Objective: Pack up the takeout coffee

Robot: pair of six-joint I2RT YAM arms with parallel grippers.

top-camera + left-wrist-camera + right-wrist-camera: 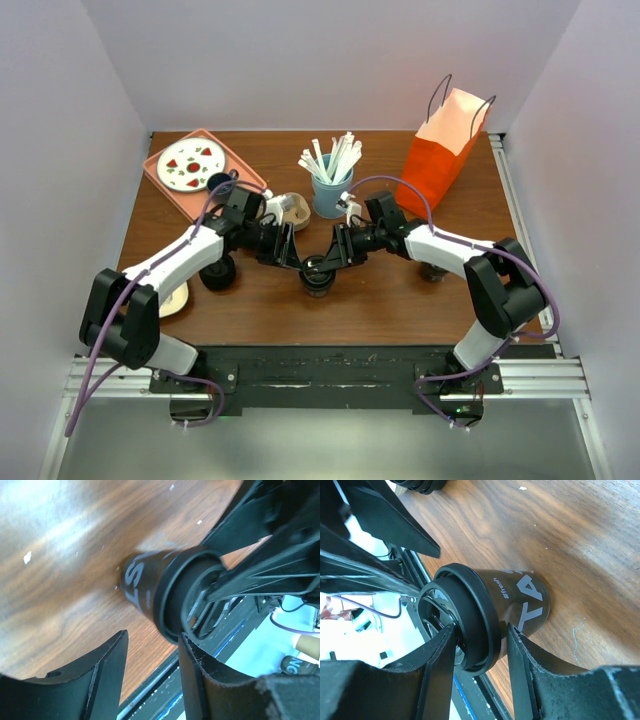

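Toward the back right of the brown wood-grain worktop [400,310] we see the orange paper bag [440,155], creased, with thin loop handles. At the centre, between both arms, stands the coffee cup [318,280]: a matt black tapered body with pale block lettering, capped by a smooth black lid [475,615] with a rounded rim. Our right tool [477,635] clamps that rim, fingers half apart. Our left tool [150,645] gapes just beside the cup, gripping nothing.
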